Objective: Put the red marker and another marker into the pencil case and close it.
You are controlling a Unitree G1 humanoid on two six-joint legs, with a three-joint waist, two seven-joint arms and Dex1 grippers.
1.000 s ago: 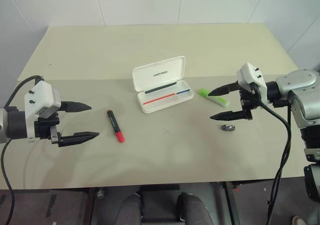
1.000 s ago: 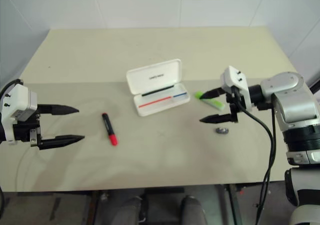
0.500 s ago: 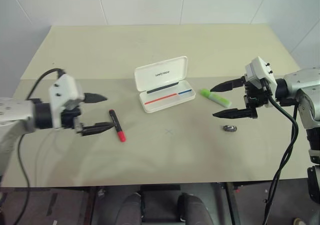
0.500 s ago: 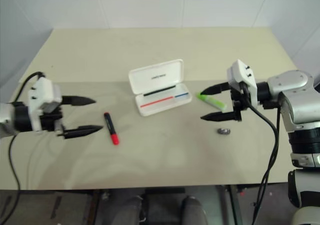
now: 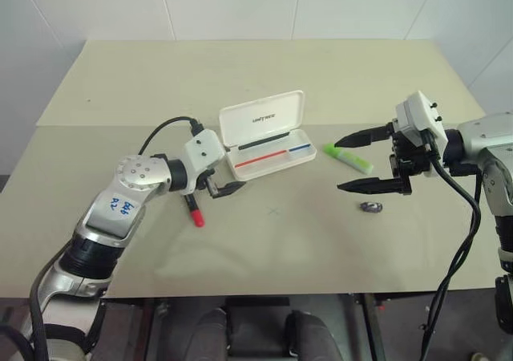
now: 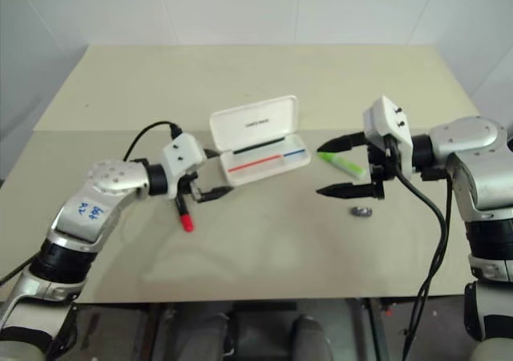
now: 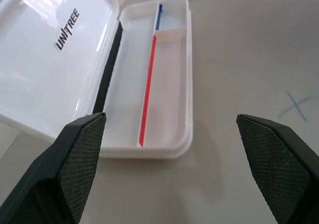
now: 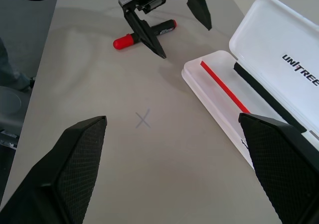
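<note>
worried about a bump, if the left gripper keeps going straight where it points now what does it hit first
Most likely the open pencil case: it lies dead ahead between the open fingers of the left gripper. The gripper may be raised a little, so depth is uncertain.

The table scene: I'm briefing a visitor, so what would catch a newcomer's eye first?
The white pencil case lies open mid-table, its lid up. The open left gripper hangs just off its near-left corner, above the red marker. On the case's other side lies the lime-green highlighter, beside the open right gripper.
</note>
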